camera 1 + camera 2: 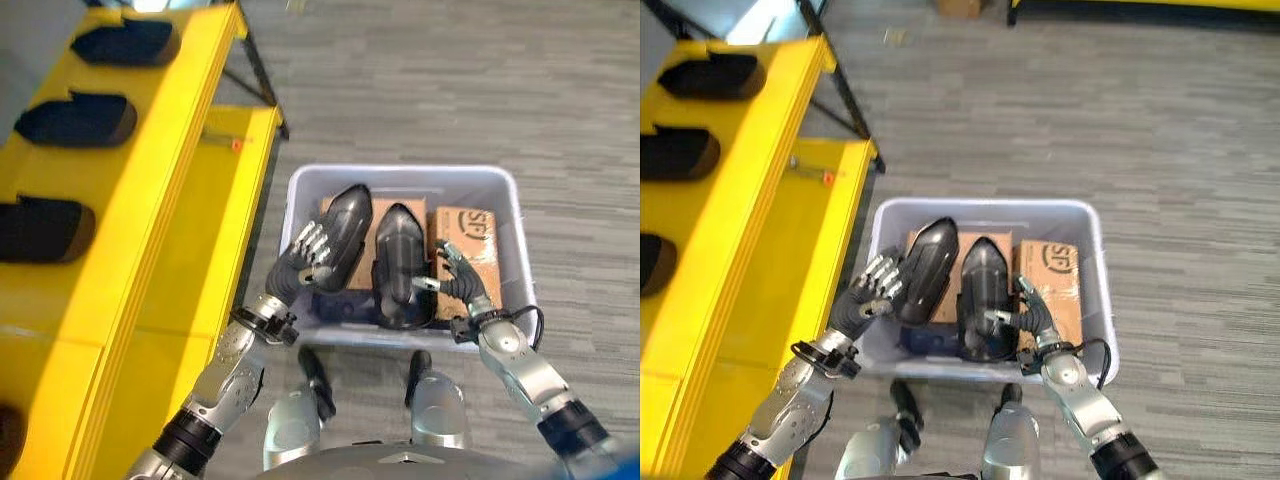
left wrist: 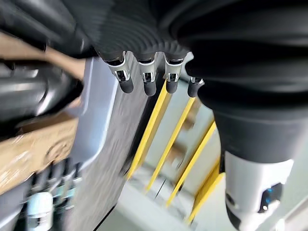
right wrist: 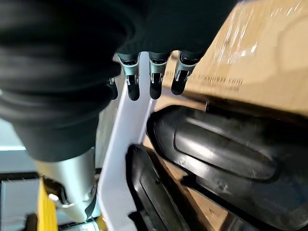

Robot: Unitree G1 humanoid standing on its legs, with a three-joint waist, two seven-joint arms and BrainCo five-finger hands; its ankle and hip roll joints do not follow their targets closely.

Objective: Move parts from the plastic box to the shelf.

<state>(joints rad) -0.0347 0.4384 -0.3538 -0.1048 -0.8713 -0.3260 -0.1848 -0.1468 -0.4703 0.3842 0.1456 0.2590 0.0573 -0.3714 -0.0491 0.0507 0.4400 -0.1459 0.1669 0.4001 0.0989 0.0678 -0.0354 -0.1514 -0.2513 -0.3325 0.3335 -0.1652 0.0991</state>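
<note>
Pale grey plastic box (image 1: 500, 190) sits on the carpeted floor (image 1: 450, 80), beside the yellow metal shelf (image 1: 150, 230). Inside: two glossy black moulded parts, the left-hand part (image 1: 345, 235) tilted up, the right-hand part (image 1: 400, 265) lying flat on brown cardboard cartons (image 1: 470, 240). Left hand (image 1: 300, 262): fingers extended beside the tilted part's left side (not gripping it). Right hand (image 1: 462, 280): fingers spread and relaxed beside the flat part, holding nothing.

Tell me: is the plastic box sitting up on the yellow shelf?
No, the plastic box stands on the grey carpet floor beside the yellow shelf, not on it.
</note>
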